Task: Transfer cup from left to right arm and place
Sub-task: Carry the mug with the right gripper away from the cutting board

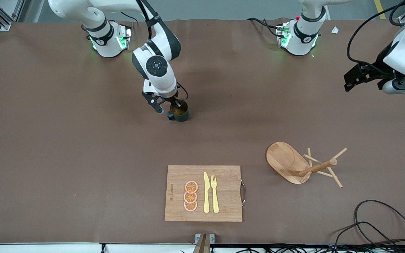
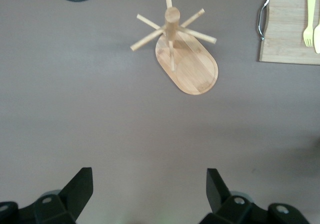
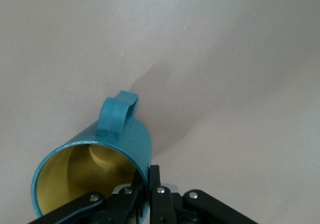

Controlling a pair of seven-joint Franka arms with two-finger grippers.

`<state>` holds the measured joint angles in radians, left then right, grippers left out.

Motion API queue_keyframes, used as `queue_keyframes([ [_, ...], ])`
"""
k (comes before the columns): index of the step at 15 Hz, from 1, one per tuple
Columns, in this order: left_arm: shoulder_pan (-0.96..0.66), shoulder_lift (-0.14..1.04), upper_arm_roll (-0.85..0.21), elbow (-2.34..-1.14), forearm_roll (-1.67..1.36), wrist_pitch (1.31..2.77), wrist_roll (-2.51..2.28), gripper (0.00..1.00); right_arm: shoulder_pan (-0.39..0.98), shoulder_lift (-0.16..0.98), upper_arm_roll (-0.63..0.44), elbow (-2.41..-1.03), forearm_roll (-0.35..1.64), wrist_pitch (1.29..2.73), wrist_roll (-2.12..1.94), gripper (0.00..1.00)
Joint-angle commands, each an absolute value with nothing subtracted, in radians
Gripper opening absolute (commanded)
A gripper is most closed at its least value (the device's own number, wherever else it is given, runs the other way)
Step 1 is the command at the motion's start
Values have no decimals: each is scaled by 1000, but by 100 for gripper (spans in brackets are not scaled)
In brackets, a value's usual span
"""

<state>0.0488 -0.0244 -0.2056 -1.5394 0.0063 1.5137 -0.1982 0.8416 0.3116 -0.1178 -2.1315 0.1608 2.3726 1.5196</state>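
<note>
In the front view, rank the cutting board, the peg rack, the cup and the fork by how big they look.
1. Cutting board, clearly largest.
2. Peg rack, standing upright.
3. Fork and cup: unsure; the fork is longer but thin, and the right gripper partly hides the cup.

We see two white arms with black joint bands, green lights glowing at their round bases and black cables trailing along them; the right gripper [image 1: 173,104] and left gripper [image 1: 359,78] have black fingers with small silver screws.
</note>
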Motion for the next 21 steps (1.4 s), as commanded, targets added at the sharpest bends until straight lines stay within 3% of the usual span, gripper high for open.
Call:
queue_keyframes([
  [1,63,-51,-206,-1545,-17,1485,-206,100,769,224,-158,-2157,173,2297,1586,0],
  [8,63,-57,-201,-1543,-14,1462,-253,100,516,83,-187,-2160,65,2154,1520,0],
  [13,61,-49,-204,-1540,-8,1462,-253,100,240,87,-187,-2164,54,2151,1194,0],
  [17,61,-49,-206,-1540,-6,1462,-250,100,115,90,-186,-2256,54,2268,1103,0],
  [21,61,-49,-206,-1540,-6,1462,-249,100,55,122,-186,-2391,54,2498,1089,0],
])
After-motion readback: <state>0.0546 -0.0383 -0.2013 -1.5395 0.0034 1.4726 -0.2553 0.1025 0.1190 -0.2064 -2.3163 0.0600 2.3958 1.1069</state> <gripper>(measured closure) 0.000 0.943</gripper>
